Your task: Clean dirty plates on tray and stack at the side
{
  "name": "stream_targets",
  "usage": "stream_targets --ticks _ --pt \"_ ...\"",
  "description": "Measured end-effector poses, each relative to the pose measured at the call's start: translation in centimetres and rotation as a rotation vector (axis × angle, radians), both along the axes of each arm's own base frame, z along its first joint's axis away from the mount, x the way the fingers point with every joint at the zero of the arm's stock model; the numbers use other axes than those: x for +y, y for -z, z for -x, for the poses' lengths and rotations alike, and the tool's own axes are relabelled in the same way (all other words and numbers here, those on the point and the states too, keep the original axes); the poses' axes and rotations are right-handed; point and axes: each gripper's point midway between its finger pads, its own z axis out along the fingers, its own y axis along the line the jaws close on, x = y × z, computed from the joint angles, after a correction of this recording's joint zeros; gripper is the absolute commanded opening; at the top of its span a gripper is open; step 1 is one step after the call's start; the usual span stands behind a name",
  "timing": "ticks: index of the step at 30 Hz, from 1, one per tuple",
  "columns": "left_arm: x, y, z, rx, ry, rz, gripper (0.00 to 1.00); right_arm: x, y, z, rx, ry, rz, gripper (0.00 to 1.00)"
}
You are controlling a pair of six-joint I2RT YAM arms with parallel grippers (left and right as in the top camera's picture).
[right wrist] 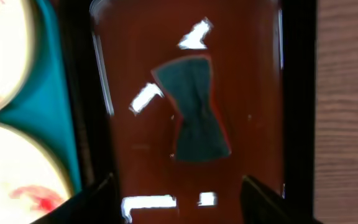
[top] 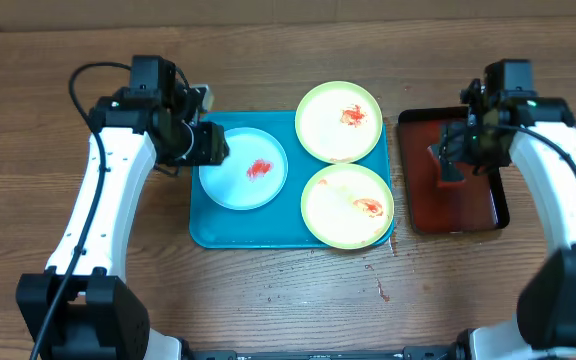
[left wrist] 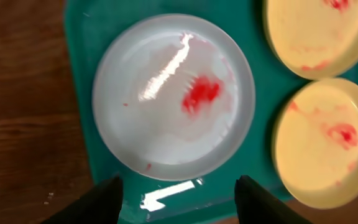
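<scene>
Plates [top: 243,168] on the tray [top: 206,228]; right, another tray [top: 473,212] holding perhaps a cloth [right wrist: 194,112].

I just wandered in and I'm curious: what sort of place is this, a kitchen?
Probably a robotics test bench, not a real kitchen. Two robot arms stand at a wooden table. Sauce-smeared plates are staged on a teal tray, and a dark pad, perhaps for wiping, lies on a red tray beside it.

A teal-blue tray [top: 208,228] is shown on a brown, wood-grained table [top: 288,290]. A pale blue-white plate [top: 230,182] is smeared bright red at its middle. Two cream plates are rimmed in yellow-green: the upper plate [top: 320,128] and the lower plate [top: 330,210] are streaked orange-red. A dark red tray [top: 463,212] is edged in black, and a dark teal bow-shaped piece [right wrist: 194,115] is seen on it.
</scene>
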Motion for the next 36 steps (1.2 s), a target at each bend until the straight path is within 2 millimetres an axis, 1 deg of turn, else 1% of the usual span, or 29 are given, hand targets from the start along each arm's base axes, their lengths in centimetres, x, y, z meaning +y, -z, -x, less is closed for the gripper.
stream_targets --ticks 3,7,8,12,15,19,21,25,28,31,34,36 --pt "0.8 -0.6 -1.0 -0.047 -0.026 -0.040 0.60 -0.5 2.7 -0.4 0.056 -0.010 0.027 0.48" --pt "1.3 -1.0 -2.0 -0.087 -0.061 -0.060 0.60 -0.8 4.9 -1.3 0.074 -0.020 0.043 0.42" --pt "1.3 -1.0 -2.1 -0.091 -0.068 -0.060 0.61 -0.8 5.1 -1.6 0.069 -0.022 0.044 0.41" --pt "1.5 -1.1 -2.4 -0.101 -0.089 -0.065 0.68 -0.9 5.8 -2.8 0.036 -0.034 0.054 0.37" --pt "1.6 -1.1 -2.5 -0.102 -0.098 -0.065 0.69 -1.0 6.7 -3.3 0.037 -0.040 0.056 0.29" --pt "1.6 -1.1 -2.5 -0.100 -0.106 -0.063 0.80 -1.0 8.6 -3.1 0.077 -0.049 0.058 0.17" --pt "1.6 -1.1 -2.5 -0.099 -0.113 -0.062 0.80 -1.0 9.2 -3.0 0.091 -0.047 0.058 0.12" --pt "1.7 -1.1 -2.5 -0.099 -0.113 -0.063 0.78 -1.2 9.2 -3.0 0.092 -0.036 0.059 0.04" --pt "1.7 -1.1 -2.5 -0.098 -0.118 -0.062 0.64 -1.4 9.2 -3.0 0.091 -0.019 0.056 0.04" --pt "1.7 -1.1 -2.5 -0.096 -0.124 -0.059 0.38 -1.3 9.2 -3.1 0.088 -0.001 0.048 0.04" --pt "1.7 -1.1 -2.5 -0.098 -0.122 -0.062 0.18 -1.2 9.1 -3.1 0.091 0.018 0.032 0.04" --pt "1.7 -1.1 -2.5 -0.098 -0.121 -0.064 0.11 -1.1 8.7 -3.1 0.098 0.027 0.015 0.04"
